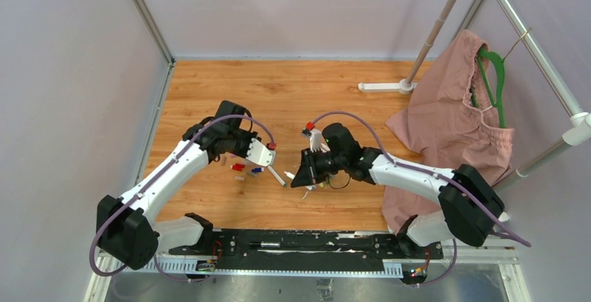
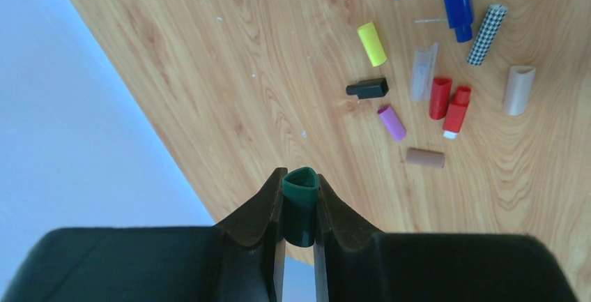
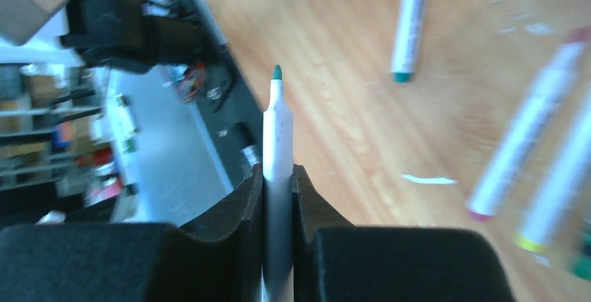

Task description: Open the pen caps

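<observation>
Left tool (image 2: 301, 201) clamped across a dark green cap (image 2: 301, 189), which is off its pen. Right tool (image 3: 277, 176) clamped on a green-tipped white pen (image 3: 277, 117), tip bare. Loose caps (image 2: 371, 44) lie left of counter (image 2: 230, 72) centre. Judgement: caps light, rigid, slick, friction-fit; pinch across the sides, hold barrel mid-length.

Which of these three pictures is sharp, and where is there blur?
Left wrist view: sharp, the green cap in the jaws and the yellow cap lying beyond are crisp. Right wrist view: the white pen in the jaws is fairly clear, the loose markers at the right are smeared. Top external view: even light, only soft shadows on the table.
</observation>
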{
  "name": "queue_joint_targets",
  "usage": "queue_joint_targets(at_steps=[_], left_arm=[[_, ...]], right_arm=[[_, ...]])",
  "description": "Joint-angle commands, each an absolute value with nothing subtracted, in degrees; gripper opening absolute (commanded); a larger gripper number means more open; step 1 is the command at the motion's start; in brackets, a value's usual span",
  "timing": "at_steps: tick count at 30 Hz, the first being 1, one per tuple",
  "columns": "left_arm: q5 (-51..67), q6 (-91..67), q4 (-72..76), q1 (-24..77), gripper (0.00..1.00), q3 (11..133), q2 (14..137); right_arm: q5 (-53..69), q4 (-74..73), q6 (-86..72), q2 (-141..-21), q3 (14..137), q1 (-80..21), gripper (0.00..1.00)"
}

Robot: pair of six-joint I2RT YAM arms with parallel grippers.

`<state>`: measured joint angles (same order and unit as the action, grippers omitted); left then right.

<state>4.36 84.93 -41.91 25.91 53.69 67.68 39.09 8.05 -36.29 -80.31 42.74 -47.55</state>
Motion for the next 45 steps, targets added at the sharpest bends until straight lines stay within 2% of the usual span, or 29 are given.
queue_joint_targets(at_steps=[1, 3, 6, 14, 21, 27, 32, 35, 37, 40, 45], left_arm=[[7.14, 79.05, -45.42, 25.75, 0.00, 57.18, 70.85], [8.30, 75.28, -47.03, 26.15, 0.00, 59.55, 73.97], [8.58, 71.08, -46.89, 27.11, 0.00, 61.22, 77.65], [11.46, 65.54, -44.43, 27.42, 0.00, 64.28, 88.27], [11.33, 62.44, -39.47, 29.81, 0.00, 68.17, 96.96], [10.47, 61.32, -39.46, 30.84, 0.00, 72.58, 103.57], [8.99, 62.63, -38.99, 30.93, 0.00, 72.64, 106.26], [9.40, 62.65, -38.78, 30.94, 0.06, 72.68, 106.99], [9.82, 62.96, -38.80, 31.00, 0.14, 72.48, 107.20], [10.05, 63.28, -38.78, 31.03, 0.28, 71.96, 107.29], [10.81, 63.88, -38.88, 31.09, 0.34, 71.13, 106.36]], right_arm=[[17.59, -8.90, -23.50, -76.45, 47.28, -44.51, 0.00], [6.62, -10.90, -20.49, -75.29, 47.09, -42.72, 0.00], [-3.25, -10.98, -20.03, -74.56, 45.74, -38.42, 0.00], [-16.83, -11.13, -21.18, -78.43, 41.85, -35.24, 0.00], [-19.39, -10.63, -22.90, -79.66, 38.85, -34.66, 0.02], [-16.67, -8.47, -23.10, -81.58, 36.99, -34.62, 0.10], [-13.38, -7.16, -23.05, -83.80, 36.51, -34.70, 0.21], [-12.13, -7.11, -22.79, -84.74, 36.86, -34.72, 0.30], [-12.00, -7.52, -22.62, -85.05, 37.20, -34.66, 0.35], [-11.96, -8.45, -22.49, -84.88, 37.48, -34.68, 0.37], [-11.64, -9.39, -22.72, -83.33, 37.65, -34.71, 0.38]])
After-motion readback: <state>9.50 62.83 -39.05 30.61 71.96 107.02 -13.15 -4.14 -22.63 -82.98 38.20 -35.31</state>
